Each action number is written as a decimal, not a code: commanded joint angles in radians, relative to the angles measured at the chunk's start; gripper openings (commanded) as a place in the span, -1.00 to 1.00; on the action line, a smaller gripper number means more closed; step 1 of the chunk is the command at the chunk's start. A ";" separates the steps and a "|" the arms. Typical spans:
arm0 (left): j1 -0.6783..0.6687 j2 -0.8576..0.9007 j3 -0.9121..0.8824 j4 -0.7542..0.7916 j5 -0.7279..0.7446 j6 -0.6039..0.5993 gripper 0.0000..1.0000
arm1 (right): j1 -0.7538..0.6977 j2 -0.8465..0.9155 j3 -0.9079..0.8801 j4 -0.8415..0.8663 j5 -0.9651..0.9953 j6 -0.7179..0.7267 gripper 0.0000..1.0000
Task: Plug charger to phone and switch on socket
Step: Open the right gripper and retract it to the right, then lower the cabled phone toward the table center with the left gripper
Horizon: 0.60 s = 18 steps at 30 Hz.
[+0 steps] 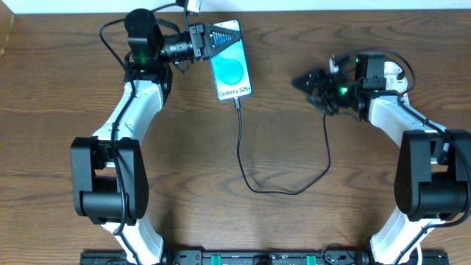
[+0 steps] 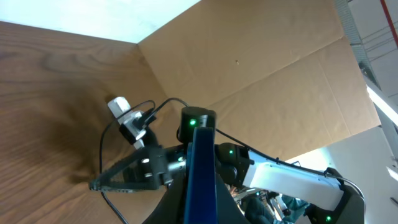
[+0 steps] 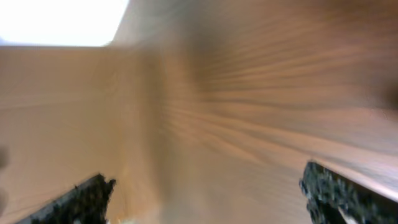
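Near the surface [image 1: 294, 228]'s far edge, left of centre: phone [image 1: 232, 70], far end pinched in the left fingers [image 1: 221, 33]. Right fingers [image 3: 81, 199] spread wide, empty. Probably rigid, slick, breakable: pinch across dark side edges. Limp charger [image 1: 241, 147]: take by plug tip, seemingly seated already.

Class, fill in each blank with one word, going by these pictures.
1. The charger plugged into the phone is ___ in colour.
2. The left tool is shut on the ___.
3. The right tool stands ___, holding nothing.
Missing words: black; phone; open.
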 commanded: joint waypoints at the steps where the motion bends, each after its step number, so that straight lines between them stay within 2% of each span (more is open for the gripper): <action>1: 0.003 -0.019 0.012 -0.016 0.002 0.022 -0.86 | -0.022 -0.092 0.003 -0.118 0.343 -0.091 0.87; 6: 0.002 -0.018 0.012 -0.217 -0.034 0.153 -0.86 | -0.024 -0.257 0.003 -0.222 0.599 -0.100 0.90; 8: -0.001 -0.018 0.012 -0.388 -0.085 0.256 -0.86 | -0.024 -0.352 0.003 -0.243 0.702 -0.102 0.99; 11: -0.011 -0.018 0.012 -0.561 -0.153 0.371 -0.85 | -0.024 -0.442 0.003 -0.253 0.787 -0.105 0.99; 15: -0.046 -0.018 0.012 -0.802 -0.333 0.515 -0.85 | -0.024 -0.518 0.003 -0.261 0.846 -0.123 0.98; 18: -0.079 -0.012 0.012 -0.914 -0.467 0.546 -0.85 | -0.024 -0.533 0.003 -0.262 0.860 -0.128 0.99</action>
